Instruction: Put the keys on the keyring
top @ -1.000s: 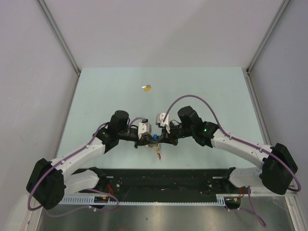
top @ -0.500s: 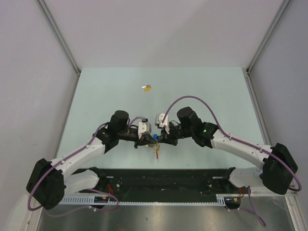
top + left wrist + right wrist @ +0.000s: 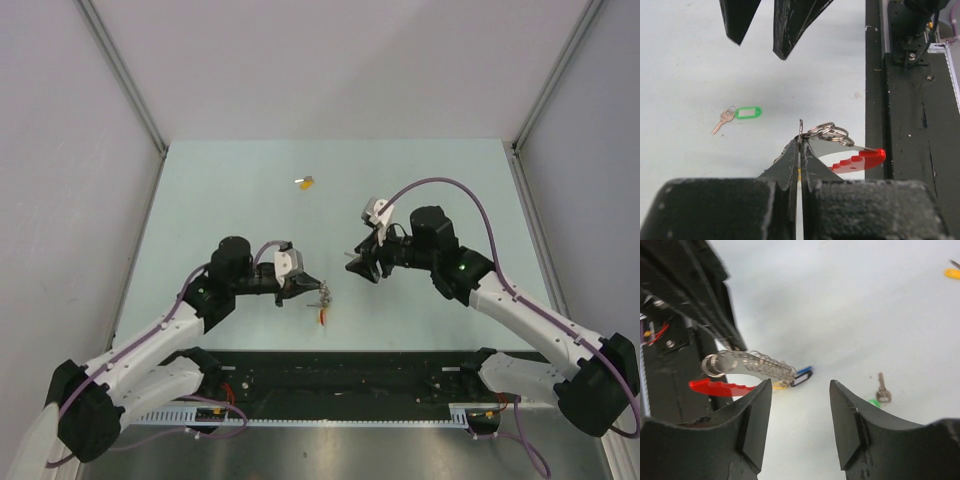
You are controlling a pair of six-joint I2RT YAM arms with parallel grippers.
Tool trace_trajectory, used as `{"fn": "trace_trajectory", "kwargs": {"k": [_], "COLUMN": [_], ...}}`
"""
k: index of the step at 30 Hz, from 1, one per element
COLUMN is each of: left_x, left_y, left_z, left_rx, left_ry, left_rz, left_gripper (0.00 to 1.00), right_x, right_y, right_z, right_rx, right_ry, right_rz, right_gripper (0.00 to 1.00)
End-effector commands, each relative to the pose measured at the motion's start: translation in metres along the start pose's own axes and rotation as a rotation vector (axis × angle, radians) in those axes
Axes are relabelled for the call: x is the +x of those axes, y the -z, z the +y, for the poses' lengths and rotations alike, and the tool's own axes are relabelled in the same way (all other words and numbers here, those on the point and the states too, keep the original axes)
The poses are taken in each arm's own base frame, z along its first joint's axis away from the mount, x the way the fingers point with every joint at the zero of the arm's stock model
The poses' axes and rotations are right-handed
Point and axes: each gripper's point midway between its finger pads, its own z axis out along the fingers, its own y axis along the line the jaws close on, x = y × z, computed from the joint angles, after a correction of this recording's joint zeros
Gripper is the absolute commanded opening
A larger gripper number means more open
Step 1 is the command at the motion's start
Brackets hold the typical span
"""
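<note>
Beside table's (image 3: 430, 190) near edge, keyring (image 3: 830, 133) in left claw (image 3: 800, 146)

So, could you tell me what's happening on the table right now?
The left gripper is shut on the keyring, pinching one of its metal rings. The right gripper is open and empty, facing it. The green-headed key lies loose on the table near them, the yellow-headed key farther back. Neither is on the ring yet.
</note>
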Motion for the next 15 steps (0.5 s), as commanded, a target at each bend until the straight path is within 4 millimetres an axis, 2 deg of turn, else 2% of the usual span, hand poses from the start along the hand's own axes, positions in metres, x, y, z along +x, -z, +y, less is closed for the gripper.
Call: {"fn": "trace_trajectory", "kwargs": {"k": [1, 6, 8, 11, 14, 15], "left_x": [-0.017, -0.019, -0.016, -0.017, -0.014, -0.013], "left_y": [0.008, 0.020, 0.027, 0.032, 0.034, 0.034], "left_z": [0.008, 0.014, 0.020, 0.023, 0.025, 0.026], "left_rx": [-0.089, -0.183, -0.243, -0.280, -0.296, -0.300], "left_ry": [0.025, 0.057, 0.074, 0.074, 0.073, 0.073], "left_rz": [-0.041, -0.041, -0.019, -0.010, -0.003, 0.001], "left_gripper": [0.00, 0.00, 0.00, 0.01, 0.00, 0.00], "right_x": [0.006, 0.042, 0.059, 0.074, 0.088, 0.099], "right_y": [0.004, -0.007, -0.008, -0.016, -0.022, -0.027], "right_z": [-0.031, -0.061, -0.086, -0.105, -0.117, -0.119], "right_rx": [0.165, 0.308, 0.425, 0.511, 0.578, 0.595], "right_ry": [-0.102, -0.225, -0.302, -0.443, -0.549, -0.598], "right_rz": [0.008, 0.102, 0.129, 0.128, 0.129, 0.142], "right_gripper": [0.55, 0.54, 0.52, 0.50, 0.48, 0.47]}}
